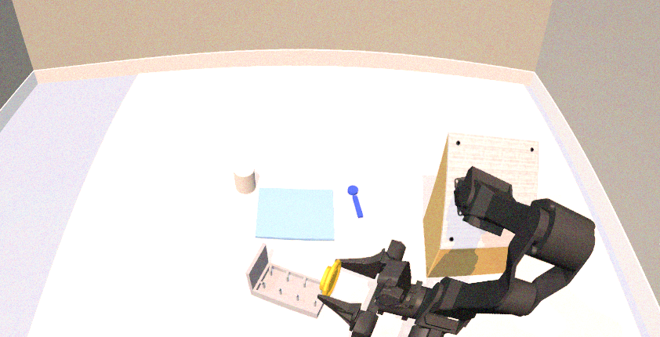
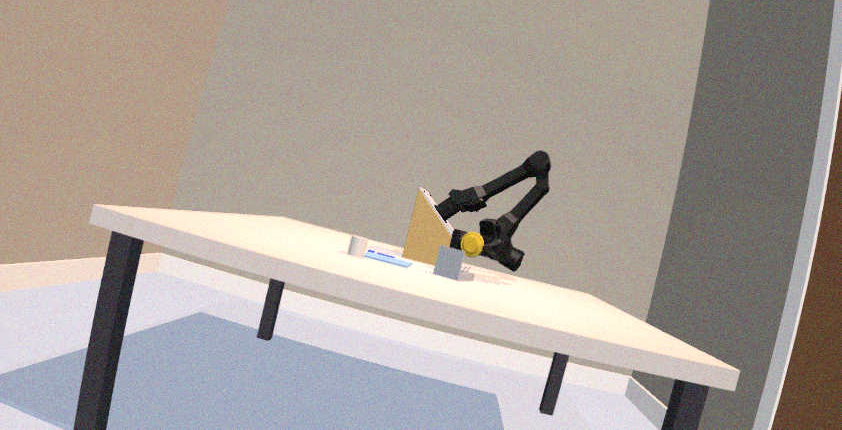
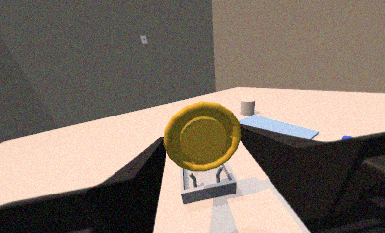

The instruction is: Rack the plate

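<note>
The plate (image 1: 330, 277) is held on edge, upright, clamped across its width between the two fingers of the hand (image 1: 333, 280). In the top view it is seen nearly edge-on, its long line running from about 1 o'clock to 7 o'clock, and it lies at the 9 o'clock side of the hand, at the fingertips. It hangs just above the near end of the dish rack (image 1: 286, 285), whose length runs off towards 10 o'clock from the plate, ending in a raised end wall. In the wrist view the plate's face is turned to the camera and the rack's rails (image 3: 206, 176) are seen directly below its lower rim, apart from it.

Judged: the plate is crosswise to the rails, but it must move further over the rack before descending into a slot. Whether the rim is centred between the pegs cannot be told.

Beyond the rack, on the worktop (image 1: 184, 127), a blue mat (image 1: 295, 213), a spoon (image 1: 355, 201) and a cup (image 1: 244, 180) lie well apart from the plate.
</note>
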